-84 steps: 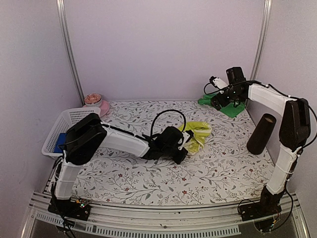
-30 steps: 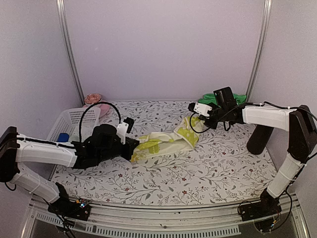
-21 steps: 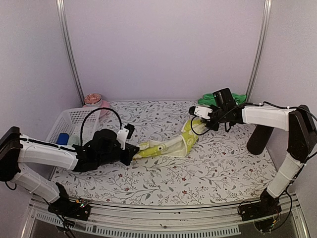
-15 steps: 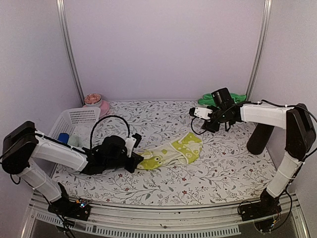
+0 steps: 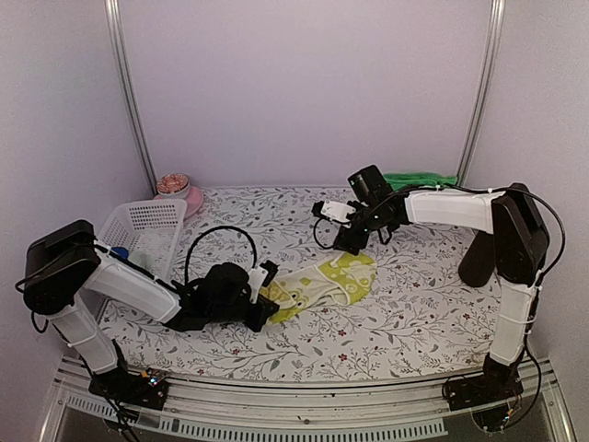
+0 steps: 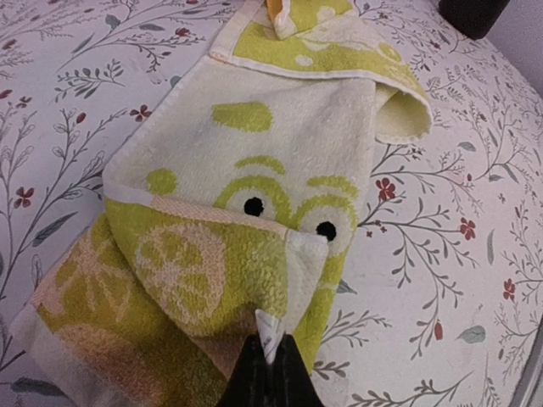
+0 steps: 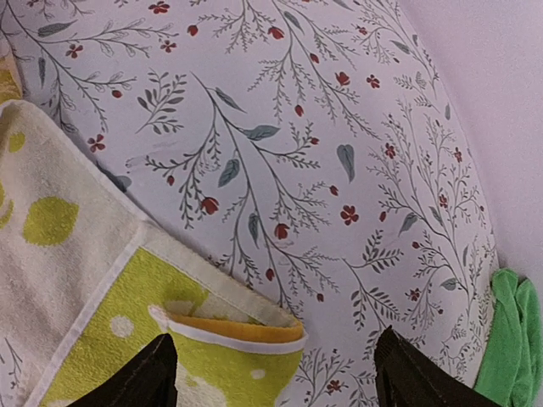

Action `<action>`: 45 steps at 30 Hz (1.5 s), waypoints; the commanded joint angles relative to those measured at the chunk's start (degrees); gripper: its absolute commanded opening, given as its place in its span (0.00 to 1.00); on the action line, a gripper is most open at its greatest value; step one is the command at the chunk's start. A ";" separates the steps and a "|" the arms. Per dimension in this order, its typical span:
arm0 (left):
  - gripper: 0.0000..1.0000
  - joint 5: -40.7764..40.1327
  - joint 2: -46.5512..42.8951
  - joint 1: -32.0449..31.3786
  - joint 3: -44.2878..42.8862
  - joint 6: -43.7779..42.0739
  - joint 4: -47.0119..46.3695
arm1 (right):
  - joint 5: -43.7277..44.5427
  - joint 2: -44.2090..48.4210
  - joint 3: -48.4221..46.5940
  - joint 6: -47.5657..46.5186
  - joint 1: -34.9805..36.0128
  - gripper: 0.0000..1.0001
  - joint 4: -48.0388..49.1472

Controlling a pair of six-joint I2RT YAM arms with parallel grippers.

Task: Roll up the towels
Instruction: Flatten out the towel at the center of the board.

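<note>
The yellow-lime towel (image 5: 322, 278) lies spread on the table's middle, its near end folded over itself. My left gripper (image 5: 268, 300) is shut on that near corner. In the left wrist view the gripper (image 6: 270, 346) pinches the folded corner and its white tag, with the towel (image 6: 280, 144) stretching away from it. My right gripper (image 5: 346, 241) hovers open over the towel's far corner. In the right wrist view this gripper (image 7: 273, 341) straddles that curled corner of the towel (image 7: 76, 254) without touching it. The green towel (image 5: 420, 180) lies bunched at the back right; its edge (image 7: 512, 339) shows in the right wrist view.
A white mesh basket (image 5: 140, 226) stands at the left edge with a pink bowl (image 5: 177, 192) behind it. A dark cylinder (image 5: 480, 259) stands upright at the right, behind the right arm, and its base (image 6: 472, 13) shows in the left wrist view.
My right gripper has opened and let go of the towel's far end, then moved left. The towel, stretched between both grippers before, now lies on the table. My left gripper has shifted right, folding the near end.
</note>
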State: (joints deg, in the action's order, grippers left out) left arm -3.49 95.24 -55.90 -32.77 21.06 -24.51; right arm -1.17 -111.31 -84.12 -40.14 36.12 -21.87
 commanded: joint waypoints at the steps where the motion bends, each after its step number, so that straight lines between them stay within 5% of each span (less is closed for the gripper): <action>1: 0.02 -1.12 -0.93 -0.77 0.47 0.88 -2.20 | -5.31 -2.14 -1.72 5.83 2.38 0.81 -2.44; 21: 0.02 -2.58 -2.01 -0.73 3.74 1.35 -4.61 | 2.89 -12.41 -6.57 11.50 7.42 0.78 -1.51; 45: 0.02 -2.67 0.56 -0.76 3.31 1.63 -5.90 | 3.20 -15.87 -9.18 13.42 7.40 0.55 -1.70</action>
State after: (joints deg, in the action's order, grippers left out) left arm -6.42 94.96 -56.01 -29.08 22.50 -28.97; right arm 2.48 -125.64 -91.66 -27.66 43.46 -23.27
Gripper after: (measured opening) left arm 0.028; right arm 0.549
